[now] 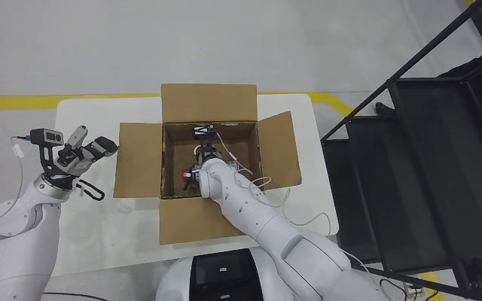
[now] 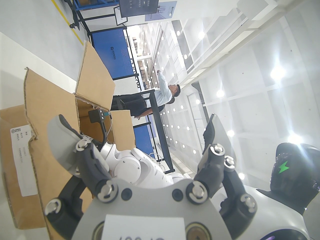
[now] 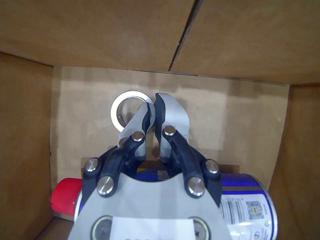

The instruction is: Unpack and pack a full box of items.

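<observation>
Inside the box (image 1: pixel 209 101), the right gripper (image 3: pixel 153 109) is pinched narrow on the rim of a metal ring (image 3: pixel 119 112), near a can (image 3: pixel 250 201). It should lift straight up (clear of the walls). The left gripper (image 1: pixel 92 141) hangs wide open beside the box.

The box (image 1: pixel 209 101) is plain brown cardboard on a white table (image 1: pixel 90 113). Inside it, the can (image 3: pixel 250 201) is dark blue with a white printed label and a red cap (image 3: pixel 63 196), and the ring (image 3: pixel 115 111) is shiny silver. A yellow stripe (image 1: pixel 30 101) crosses the grey floor (image 1: pixel 226 38).
</observation>
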Available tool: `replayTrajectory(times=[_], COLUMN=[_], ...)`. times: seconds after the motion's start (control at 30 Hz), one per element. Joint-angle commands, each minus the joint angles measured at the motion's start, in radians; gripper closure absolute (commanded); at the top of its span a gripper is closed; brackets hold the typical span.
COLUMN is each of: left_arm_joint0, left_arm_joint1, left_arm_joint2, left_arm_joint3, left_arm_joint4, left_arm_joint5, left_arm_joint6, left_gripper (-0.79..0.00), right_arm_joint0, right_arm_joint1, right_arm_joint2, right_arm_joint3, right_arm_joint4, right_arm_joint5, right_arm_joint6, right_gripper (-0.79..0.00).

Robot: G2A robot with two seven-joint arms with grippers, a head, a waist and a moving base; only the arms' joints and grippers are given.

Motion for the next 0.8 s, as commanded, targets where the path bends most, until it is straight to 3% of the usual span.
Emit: replayTrajectory(times=[0.0,0.4,0.77], left_arm_joint0=[0.0,0.0,0.0], left_arm_joint1=[0.0,0.0,0.0], left_arm_joint2=[0.0,0.0,0.0], left_arm_joint3=[0.0,0.0,0.0], left_arm_joint4=[-0.002,-0.002,-0.002], left_arm_joint5=[0.0,0.0,0.0], left_arm_joint6=[0.0,0.0,0.0], left_gripper=[-0.785,-0.785,-0.785], right_arm_joint0=[-0.007,-0.147,-0.399], right_arm_joint1=[-0.001,0.029,0.102], right_arm_joint2=[-0.003,-0.004,0.078], right_arm_joint3=[-0.015,-0.283,-0.754], right_arm_joint4=[-0.009,-0.142,-0.293], right_arm_joint5=[0.01,0.057,-0.106], right_arm_joint6=[-0.015,0.05,0.222], right_gripper=[0.0,0.0,0.0])
